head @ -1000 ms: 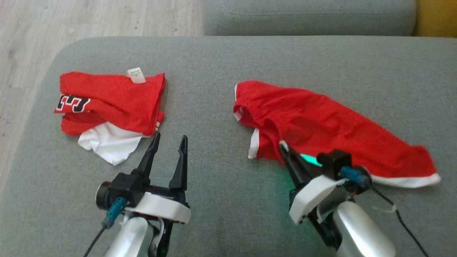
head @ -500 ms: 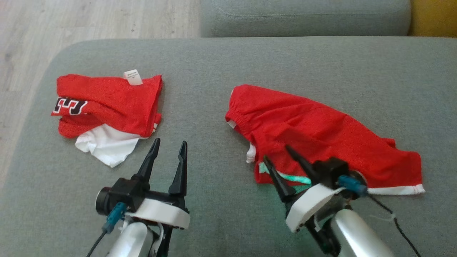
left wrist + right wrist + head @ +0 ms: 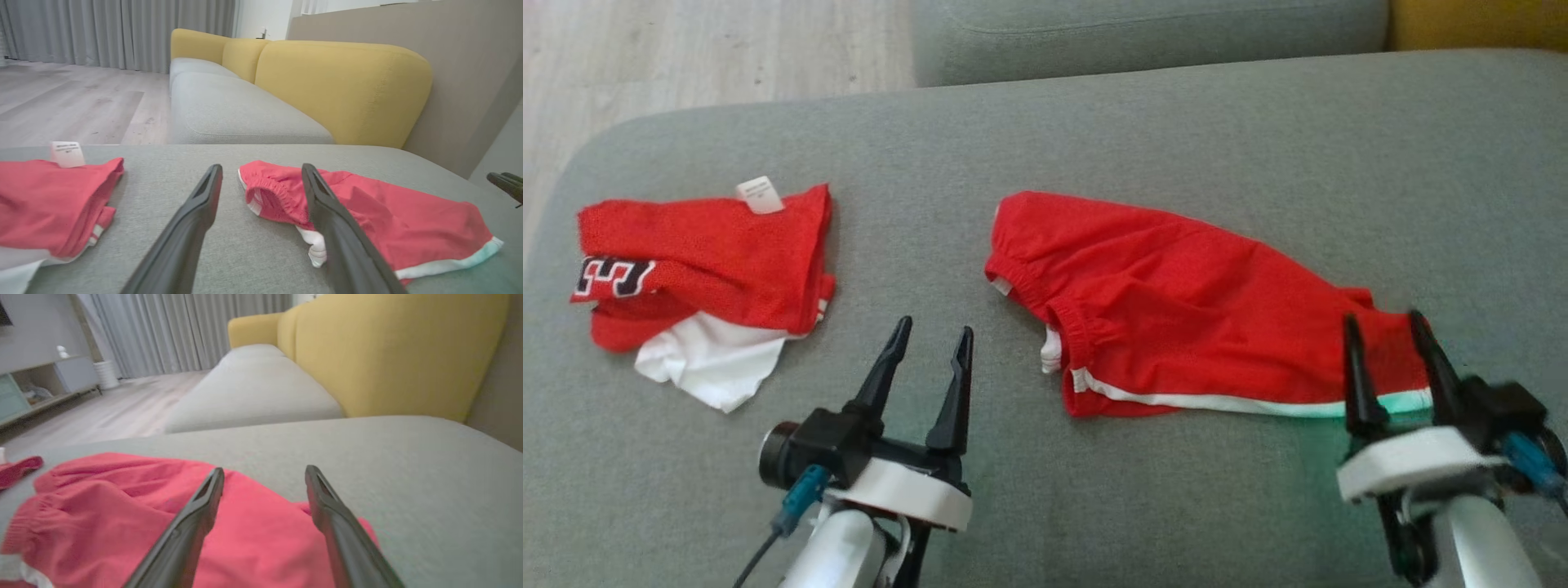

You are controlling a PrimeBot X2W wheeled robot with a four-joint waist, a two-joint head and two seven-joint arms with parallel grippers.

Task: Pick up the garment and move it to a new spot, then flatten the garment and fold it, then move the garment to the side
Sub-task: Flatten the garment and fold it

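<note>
Nearest to the camera, the left gripper (image 3: 935, 327) hung over the bare grey sofa seat (image 3: 1143, 122). Its two fingers stood wide apart and there was nothing between them. The right gripper (image 3: 1383, 317) was at the lower right, with its fingers also spread wide and nothing in their grasp. Their tips were over the right end of the red shorts (image 3: 1176, 302), close to the white hem (image 3: 1217, 403); whether they touched the cloth I cannot tell.

The red shorts lay loose on the seat, right of the middle. The elastic waistband (image 3: 1029, 282) was turned to the left and the cloth was somewhat wrinkled. Well apart from them, on the left part of the seat, lay a folded red jersey (image 3: 711, 253) with a small white label (image 3: 760, 194) on its far edge and white cloth (image 3: 707, 367) coming out at its near side.

Behind this seat was another grey seat cushion (image 3: 229, 106) with a yellow backrest (image 3: 347, 85), then the pale wooden floor (image 3: 686, 49) and grey curtains (image 3: 102, 28).
</note>
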